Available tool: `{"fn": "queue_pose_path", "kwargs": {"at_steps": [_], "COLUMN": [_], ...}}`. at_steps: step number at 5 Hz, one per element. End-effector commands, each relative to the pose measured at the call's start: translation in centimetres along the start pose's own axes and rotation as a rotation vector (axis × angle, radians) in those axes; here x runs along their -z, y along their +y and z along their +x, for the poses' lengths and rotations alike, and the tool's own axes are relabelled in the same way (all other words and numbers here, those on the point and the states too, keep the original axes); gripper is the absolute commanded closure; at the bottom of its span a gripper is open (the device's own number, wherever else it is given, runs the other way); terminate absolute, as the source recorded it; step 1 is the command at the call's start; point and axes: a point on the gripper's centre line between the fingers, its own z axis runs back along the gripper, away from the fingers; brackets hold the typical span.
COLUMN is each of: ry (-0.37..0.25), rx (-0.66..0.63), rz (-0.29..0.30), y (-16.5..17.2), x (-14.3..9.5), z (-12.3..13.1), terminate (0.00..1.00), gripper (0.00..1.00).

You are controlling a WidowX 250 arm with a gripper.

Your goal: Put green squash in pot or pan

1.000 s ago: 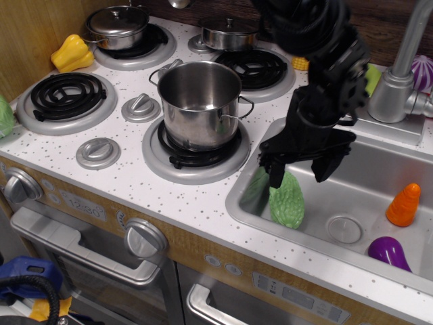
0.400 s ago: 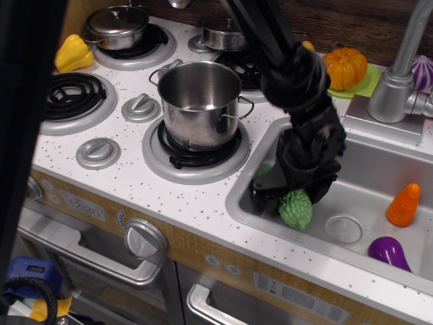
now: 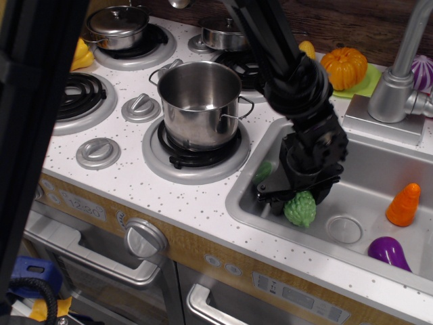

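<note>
The green squash (image 3: 301, 210), light green and knobbly, is in the steel sink (image 3: 379, 169) near its left wall. My gripper (image 3: 300, 199) reaches down into the sink, with one black finger on each side of the squash, closed against it. The squash lies between the fingers, low in the basin. The tall shiny steel pot (image 3: 199, 101) with two loop handles stands open and empty on the front right burner, to the left of the sink and above it in the view.
A lidded pot (image 3: 118, 26) and a lidded pan (image 3: 229, 34) sit on the back burners. A yellow toy (image 3: 82, 55) is far left. A pumpkin (image 3: 345, 66) and the faucet (image 3: 406, 61) stand behind the sink. An orange carrot (image 3: 404, 205) and a purple eggplant (image 3: 389, 250) lie in it. A dark blur covers the left edge.
My gripper came down into the sink and closed around the squash. The squash turned a little but still lies on its side between the fingers. A dark blur has spread over the left side.
</note>
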Motion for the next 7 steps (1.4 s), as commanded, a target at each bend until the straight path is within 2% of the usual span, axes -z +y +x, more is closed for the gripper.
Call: {"fn": "queue_pose_path", "kwargs": {"at_steps": [1,2,3,4,5,6,7], "ry": [0.083,0.088,0.071,0.042,0.002,-0.018,-0.049], "rx": [-0.037,-0.039,0.0,0.086,0.195,0.26,0.342], "rz": [0.082,0.166,0.246,0.335,0.367,0.344,0.301], "y": [-1.8,-1.0,1.5,4.1,6.6,8.0,9.5], "x": [-8.8,-13.5,-16.3,-19.0,-20.1,-19.1,-17.3], "z": [1.0,1.1,1.5,3.3,7.0,9.8,11.4], "terminate": [0.0,0.0,0.0,0.0,0.0,0.0,0.0], "gripper": [1.0,1.0,1.0,1.0,1.0,1.0,0.0]}}
